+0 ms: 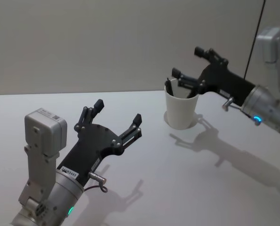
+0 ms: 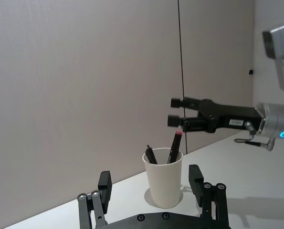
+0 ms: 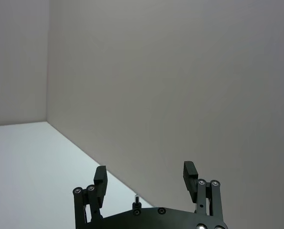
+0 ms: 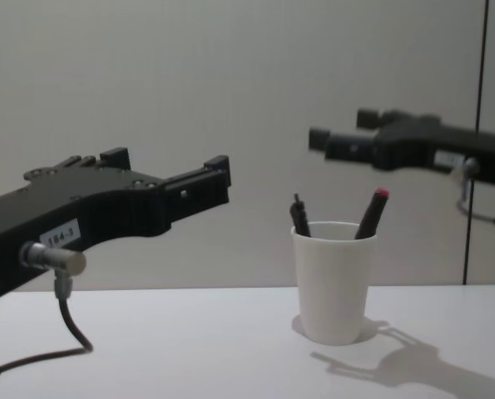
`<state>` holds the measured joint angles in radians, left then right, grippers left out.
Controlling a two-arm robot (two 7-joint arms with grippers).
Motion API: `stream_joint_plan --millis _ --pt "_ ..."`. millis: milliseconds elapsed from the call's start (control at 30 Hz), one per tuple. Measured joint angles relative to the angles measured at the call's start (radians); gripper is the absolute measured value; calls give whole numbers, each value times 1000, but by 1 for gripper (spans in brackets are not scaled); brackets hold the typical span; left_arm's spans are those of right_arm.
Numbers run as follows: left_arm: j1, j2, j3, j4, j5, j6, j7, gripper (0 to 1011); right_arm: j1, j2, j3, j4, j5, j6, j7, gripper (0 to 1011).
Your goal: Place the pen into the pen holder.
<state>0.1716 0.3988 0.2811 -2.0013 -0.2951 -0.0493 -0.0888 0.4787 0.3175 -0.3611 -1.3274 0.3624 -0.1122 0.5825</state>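
Observation:
The pen holder (image 1: 181, 113) (image 2: 163, 181) (image 4: 334, 283) is a white paper cup standing upright on the table just right of the centre. Two pens lean inside it. One is a black pen (image 2: 150, 155) (image 4: 299, 218). The other is a dark pen with a red cap (image 2: 175, 145) (image 4: 370, 212). My right gripper (image 1: 187, 62) (image 2: 174, 111) (image 4: 340, 129) (image 3: 145, 174) hovers just above the cup's rim, open, with nothing between its fingers and apart from both pens. Near the table's front left, my left gripper (image 1: 118, 111) (image 4: 168, 162) is raised and open, holding nothing, pointing toward the cup.
The white table (image 1: 154, 188) is bare around the cup. A plain grey wall (image 1: 107, 42) stands close behind it. A thin black seam (image 1: 255, 33) runs down the wall at the right, behind my right arm.

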Motion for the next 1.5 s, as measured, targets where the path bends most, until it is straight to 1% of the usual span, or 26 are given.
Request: stream_joint_plan --millis 67,133,200,300,367,400,467,567,667,700,733,800,967,1133,1233,1267,1500 --pt "0 0 0 0 0 0 0 1001 -7 8 5 -21 3 -6 -6 1002" --pt "0 0 0 0 0 0 0 1001 -20 24 15 -65 6 -17 -23 1002" --pt "0 0 0 0 0 0 0 1001 -24 28 17 -74 6 -19 -28 1002" --pt "0 0 0 0 0 0 0 1001 -41 47 27 -119 1 -23 -62 1002" --pt "0 0 0 0 0 0 0 1001 -50 56 33 -141 -4 -23 -84 1002" --pt "0 0 0 0 0 0 0 1001 -50 56 33 -141 -4 -23 -84 1002" --pt "0 0 0 0 0 0 0 1001 -63 69 40 -170 -14 -16 -118 1002" --pt "0 0 0 0 0 0 0 1001 -71 78 45 -188 -22 -8 -146 1002" --pt "0 0 0 0 0 0 0 1001 -85 90 53 -214 -34 7 -190 1002" --pt "0 0 0 0 0 0 0 1001 -85 90 53 -214 -34 7 -190 1002" --pt "0 0 0 0 0 0 0 1001 -90 95 56 -223 -40 15 -208 1002" --pt "0 0 0 0 0 0 0 1001 -94 99 59 -231 -44 22 -221 1002" --pt "-4 0 2 4 1 0 0 1001 -96 99 59 -231 -44 22 -222 1002" --pt "-29 -1 12 26 6 4 4 1001 -120 93 64 -244 -45 30 -240 1002" --pt "-61 -2 25 56 14 9 10 1001 -138 90 68 -253 -47 35 -253 1002" --pt "-61 -2 25 56 14 9 10 1001 -152 87 70 -260 -48 39 -263 1002" --pt "-134 -6 57 124 31 20 25 1001 -217 74 82 -294 -53 60 -311 1002"
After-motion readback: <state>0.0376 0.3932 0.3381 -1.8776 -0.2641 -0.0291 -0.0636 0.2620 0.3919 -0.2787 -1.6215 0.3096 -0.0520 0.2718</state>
